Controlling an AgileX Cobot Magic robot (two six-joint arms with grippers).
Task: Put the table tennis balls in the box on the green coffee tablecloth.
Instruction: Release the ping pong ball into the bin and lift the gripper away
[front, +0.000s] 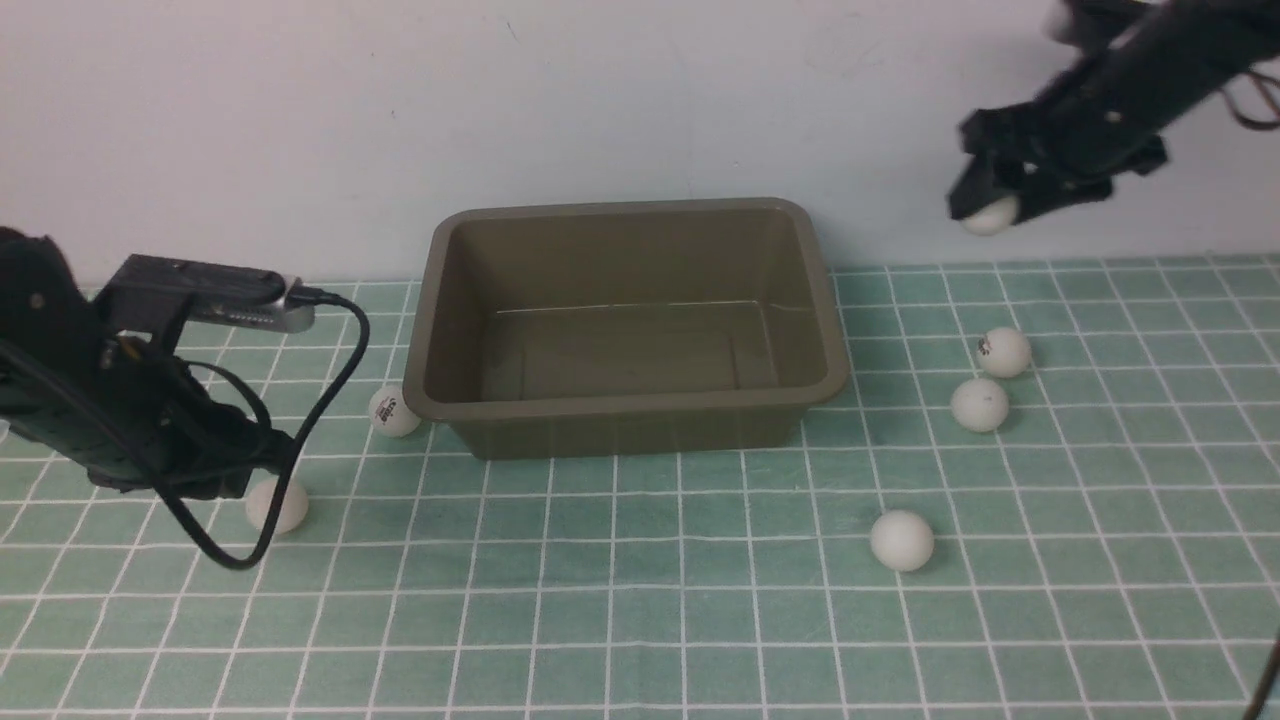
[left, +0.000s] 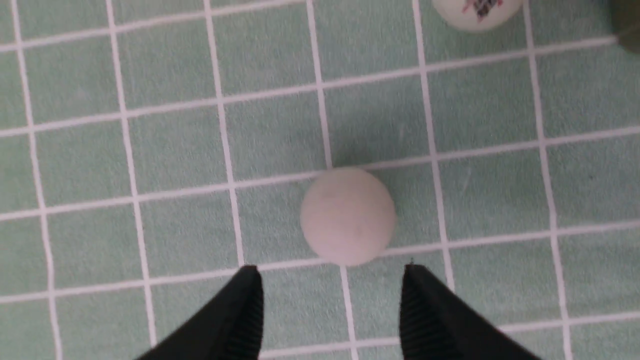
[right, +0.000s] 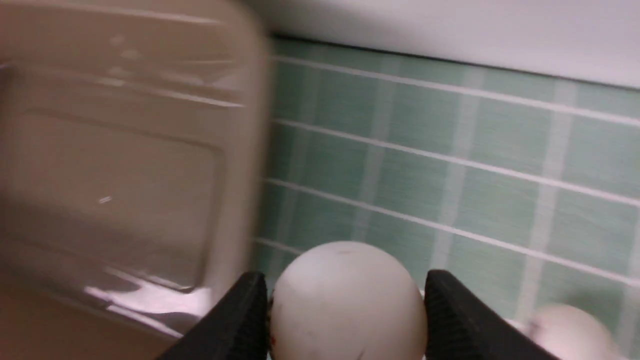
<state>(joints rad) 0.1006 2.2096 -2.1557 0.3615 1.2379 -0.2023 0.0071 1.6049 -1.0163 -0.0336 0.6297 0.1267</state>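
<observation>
Left gripper (left: 330, 280) sat half-open, loose ball (left: 348, 216) just beyond its tips, while right gripper (right: 345, 290) pinched a second ball (right: 345, 320) across its middle, probably the safest hold on something so light and rolly.

My left arm (front: 90, 400) low and angled downward, left gripper (left: 330, 272) with jaws parted (ribbed inner pads (left: 255, 310) showing), my right arm (front: 1130, 90) high at far right, right gripper (right: 347, 280) clamped on a white ball (right: 347, 310).
</observation>
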